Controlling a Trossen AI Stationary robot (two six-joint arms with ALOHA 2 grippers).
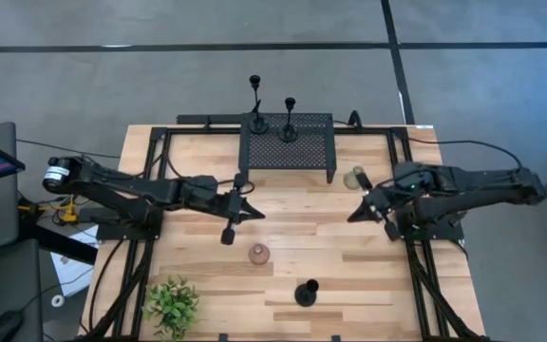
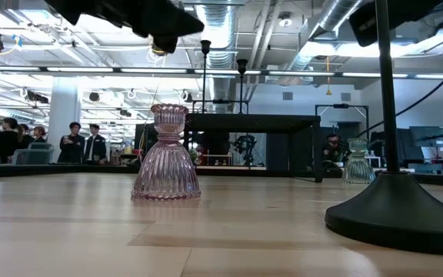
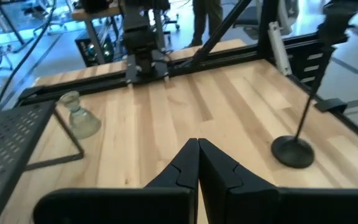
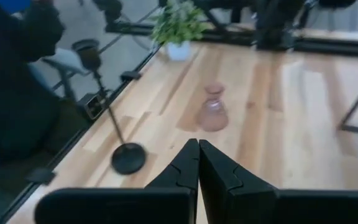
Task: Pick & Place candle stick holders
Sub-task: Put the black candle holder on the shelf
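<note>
Two slim black candlesticks (image 1: 255,104) (image 1: 290,119) stand by their round bases on the black mesh stand (image 1: 288,150) at the table's far side. A third black candlestick (image 1: 306,292) stands on its base near the front edge; it also shows in the low view (image 2: 394,208), the left wrist view (image 3: 294,149) and the right wrist view (image 4: 120,149). My left gripper (image 1: 257,214) is shut and empty above the table's middle. My right gripper (image 1: 351,217) is shut and empty at the right, facing it.
A pink glass holder (image 1: 258,254) stands mid-table and a clear glass holder (image 1: 353,178) beside the mesh stand's right leg. A small green plant (image 1: 172,304) sits at the front left corner. People stand in the room behind the table (image 2: 75,142).
</note>
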